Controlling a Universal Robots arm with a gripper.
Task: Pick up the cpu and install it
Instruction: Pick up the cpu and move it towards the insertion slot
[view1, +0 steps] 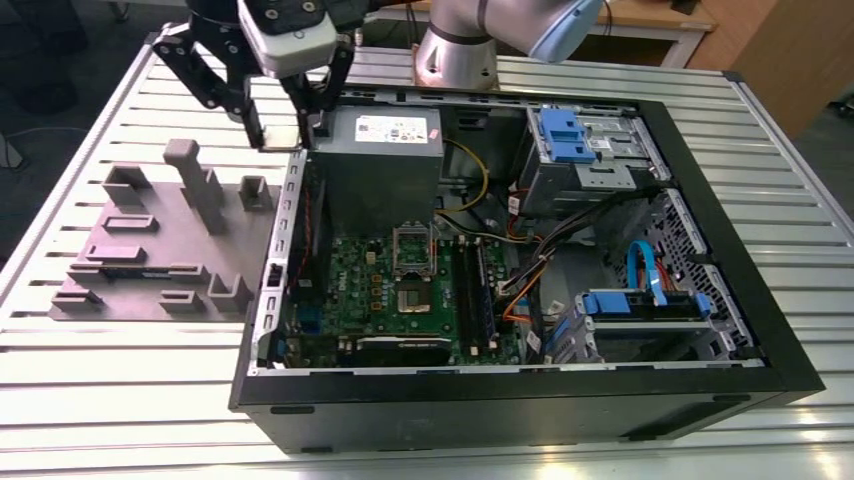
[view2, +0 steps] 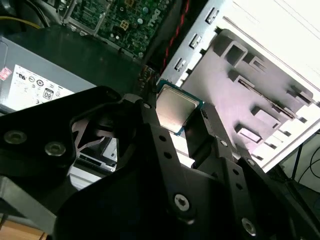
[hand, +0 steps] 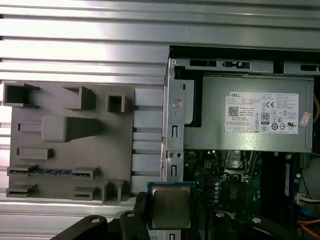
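Pinching the cpu (hand: 170, 206) tight in the tool (view2: 177, 120), up over the case (view1: 507, 400) edge. Picked up; not yet in the socket (view1: 411, 285).

The jaws cover two edges of the cpu (view2: 175, 112) in the second wrist view; in the exterior view it is small but can be made out. At the bench's (view1: 120, 400) far edge, the arm (view1: 461, 45) is cut off by the picture's edge.
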